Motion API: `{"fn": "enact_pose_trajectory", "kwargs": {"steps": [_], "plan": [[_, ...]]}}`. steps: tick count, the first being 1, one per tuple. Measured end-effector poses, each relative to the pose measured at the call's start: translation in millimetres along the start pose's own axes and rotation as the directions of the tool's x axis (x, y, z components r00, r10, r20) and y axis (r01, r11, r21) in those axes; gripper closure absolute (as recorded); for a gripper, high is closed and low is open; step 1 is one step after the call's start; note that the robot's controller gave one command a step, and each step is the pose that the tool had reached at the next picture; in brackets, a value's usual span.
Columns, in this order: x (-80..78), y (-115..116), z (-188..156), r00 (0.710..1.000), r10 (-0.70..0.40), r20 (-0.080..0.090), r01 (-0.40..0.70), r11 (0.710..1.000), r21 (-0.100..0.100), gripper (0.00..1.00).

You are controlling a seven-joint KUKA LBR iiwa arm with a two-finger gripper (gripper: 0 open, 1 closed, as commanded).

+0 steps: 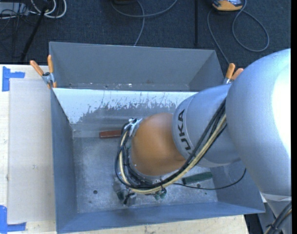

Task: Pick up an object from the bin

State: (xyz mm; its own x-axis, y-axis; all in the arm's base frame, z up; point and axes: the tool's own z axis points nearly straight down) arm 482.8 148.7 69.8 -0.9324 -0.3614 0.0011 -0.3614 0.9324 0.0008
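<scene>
My gripper (pixel 127 196) is low over the bin floor near the front wall, a little left of the middle, mostly hidden under the wrist. A small green thing (pixel 161 194) shows just to its right on the floor; whether the gripper touches it cannot be told. A dark green pen-like stick (pixel 197 178) lies further right, partly under the arm. A flat reddish-brown bar (pixel 109 134) lies at the foot of the back wall, well apart from the gripper.
The arm with its orange cover and looped cables covers the middle and right of the bin. Bare floor shows on the left, bounded by the sloping left wall and the front wall.
</scene>
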Motion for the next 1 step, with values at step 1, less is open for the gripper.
{"fn": "enact_pose_trajectory", "kwargs": {"steps": [1], "plan": [[-54.0,17.8,-155.3,0.998,0.063,0.011,-0.063,0.998,0.000,1.00]]}}
